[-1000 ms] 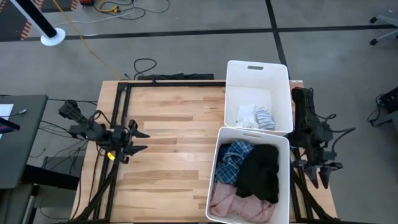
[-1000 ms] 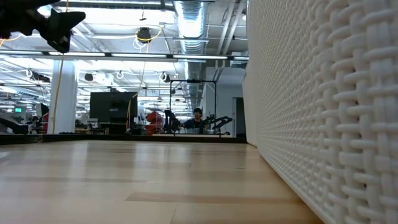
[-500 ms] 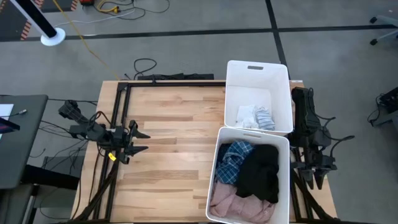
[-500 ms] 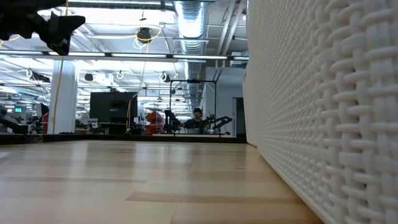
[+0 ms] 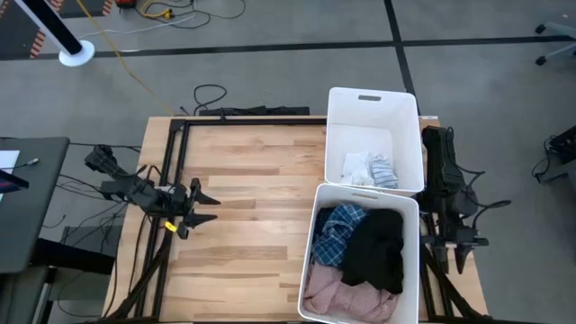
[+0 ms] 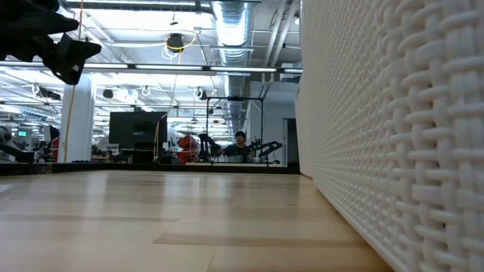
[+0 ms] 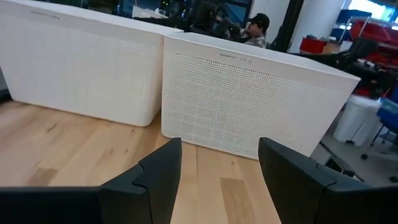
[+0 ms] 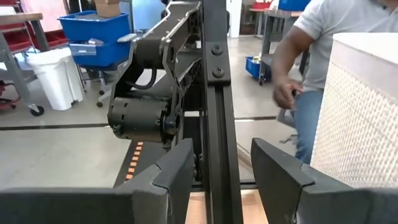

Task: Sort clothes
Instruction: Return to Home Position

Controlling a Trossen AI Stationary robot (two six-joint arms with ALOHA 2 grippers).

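Two white bins (image 5: 329,135) hold limp, light clothes (image 5: 376,247), likely best pinched at a raised fold; left tool (image 5: 209,207) and right tool (image 5: 454,261) hang part open, empty.

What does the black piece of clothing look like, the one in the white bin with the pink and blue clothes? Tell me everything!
The black garment is soft, dark cloth, crumpled into a loose heap rather than folded. It lies inside the white bin on top of the pile, filling the side nearer the right arm. The blue plaid shirt lies against it, and one end overlaps the pink garment. Nothing is holding it. No buttons, pockets or sleeves can be made out.
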